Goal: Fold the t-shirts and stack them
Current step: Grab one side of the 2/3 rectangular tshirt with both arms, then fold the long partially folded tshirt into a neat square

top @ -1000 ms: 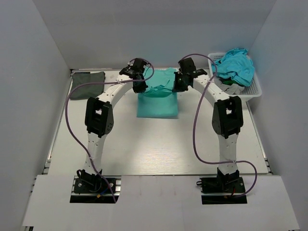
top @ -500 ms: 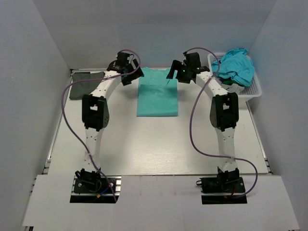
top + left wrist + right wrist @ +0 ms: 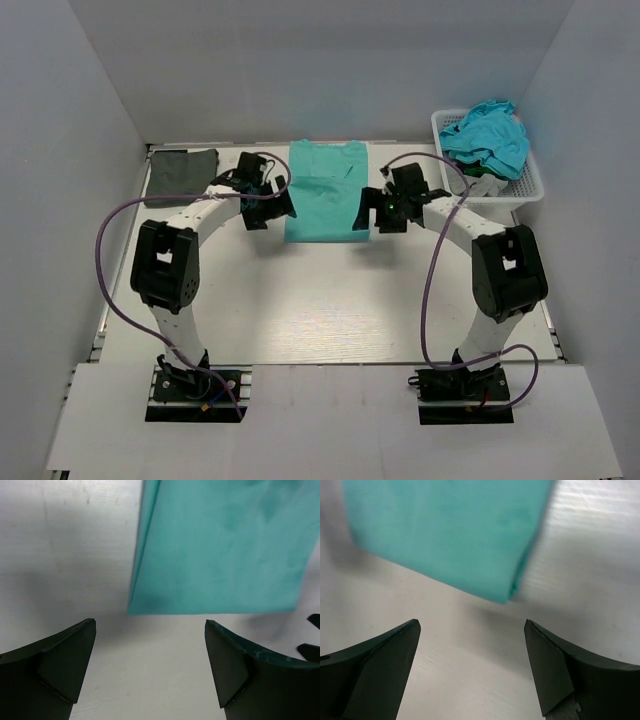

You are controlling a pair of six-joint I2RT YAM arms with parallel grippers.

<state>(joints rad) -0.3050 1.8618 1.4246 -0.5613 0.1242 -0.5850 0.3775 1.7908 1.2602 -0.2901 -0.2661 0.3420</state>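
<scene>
T-shirts [image 3: 487,140] heaped in white basket [image 3: 522,190], teal t-shirt [image 3: 325,195] flat on table [image 3: 330,300]

White arm segments [image 3: 200,212], black joints [image 3: 163,268] and claws [image 3: 150,625], looping purple cables [image 3: 99,255].

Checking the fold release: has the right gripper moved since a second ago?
Yes. The right gripper, open, has drawn back toward the arm bases: from level with the white basket's middle to past its near rim, beside the teal t-shirt's near right corner.
</scene>
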